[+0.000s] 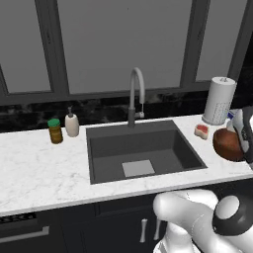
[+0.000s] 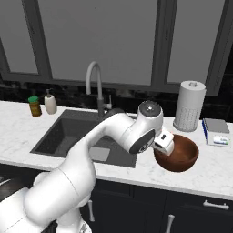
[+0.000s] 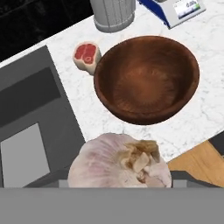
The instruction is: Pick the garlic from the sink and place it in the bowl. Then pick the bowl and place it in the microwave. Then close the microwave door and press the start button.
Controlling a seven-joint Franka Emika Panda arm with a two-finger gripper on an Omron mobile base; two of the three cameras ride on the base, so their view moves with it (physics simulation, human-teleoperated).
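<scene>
The garlic (image 3: pixel 119 162), a pale pinkish bulb, sits right at my fingertips in the hand view and hides them. My gripper (image 2: pixel 164 144) is shut on it, hovering just off the left rim of the reddish-brown bowl (image 2: pixel 179 154). The bowl (image 3: pixel 146 78) is empty and stands on the white counter right of the sink (image 1: pixel 148 141); in the left base view the bowl (image 1: pixel 226 144) is partly behind my hand. The sink basin holds nothing but its drain plate (image 1: pixel 138 168). The microwave and its door are out of view.
A red-and-white block (image 3: pixel 86 54) lies between sink and bowl. Behind the bowl stand a paper towel roll (image 2: pixel 189 105) and a blue-and-white scale (image 2: pixel 216 131). The faucet (image 1: pixel 136 94) rises behind the sink. A jar (image 1: pixel 55 131) and soap bottle (image 1: pixel 72 124) stand left of it.
</scene>
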